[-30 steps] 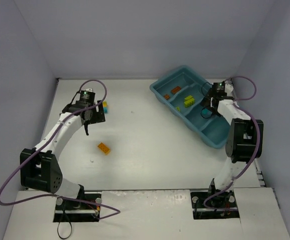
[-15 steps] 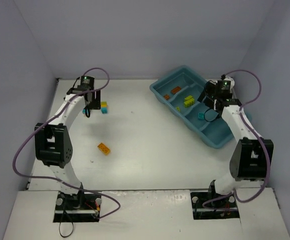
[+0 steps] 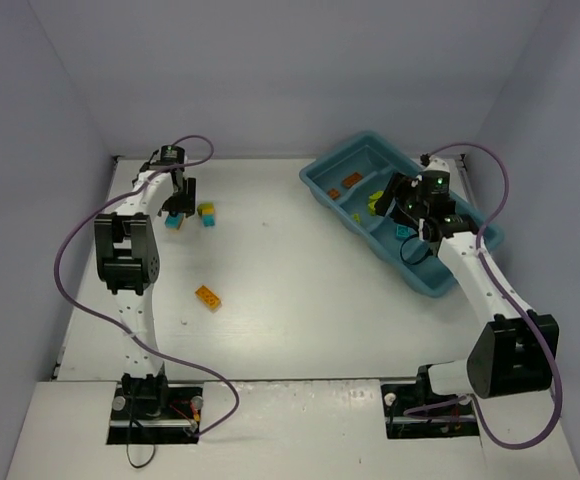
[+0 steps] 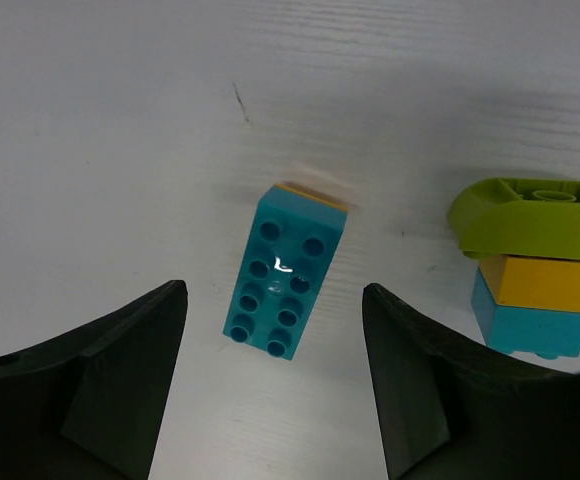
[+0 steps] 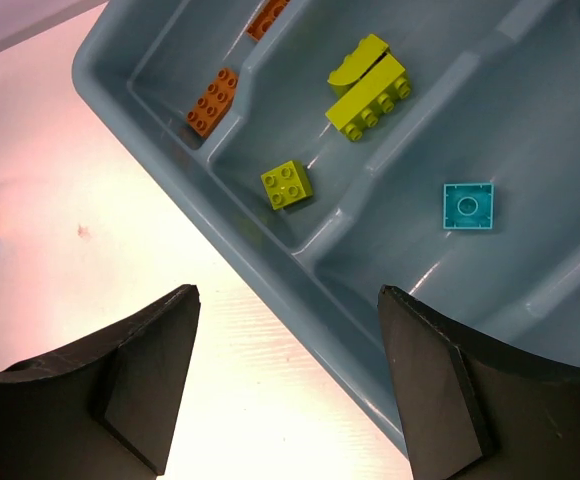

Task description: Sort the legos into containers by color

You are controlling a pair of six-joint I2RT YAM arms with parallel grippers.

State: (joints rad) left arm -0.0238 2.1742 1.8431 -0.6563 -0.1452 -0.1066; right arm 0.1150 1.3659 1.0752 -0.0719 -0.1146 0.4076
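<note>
My left gripper (image 3: 179, 203) is open and empty. It hovers over a cyan brick (image 4: 285, 272) with an orange layer under it, lying on the table (image 3: 174, 221). Beside it stands a lime, yellow and cyan stack (image 4: 535, 265), which also shows in the top view (image 3: 208, 213). A yellow-orange brick (image 3: 208, 297) lies alone on the table. My right gripper (image 5: 285, 385) is open and empty over the near rim of the teal tray (image 5: 300, 290). The tray holds two brown bricks (image 5: 215, 100), lime bricks (image 5: 370, 95) and one cyan brick (image 5: 468, 206) in separate compartments.
The tray (image 3: 315, 182) lies diagonally at the far right of the white table. Grey walls close in the table on three sides. Purple cables loop off both arms.
My left gripper moved forward and down and now sits over the cyan brick. My right gripper drew back from the tray's third compartment, where a cyan brick now lies.
</note>
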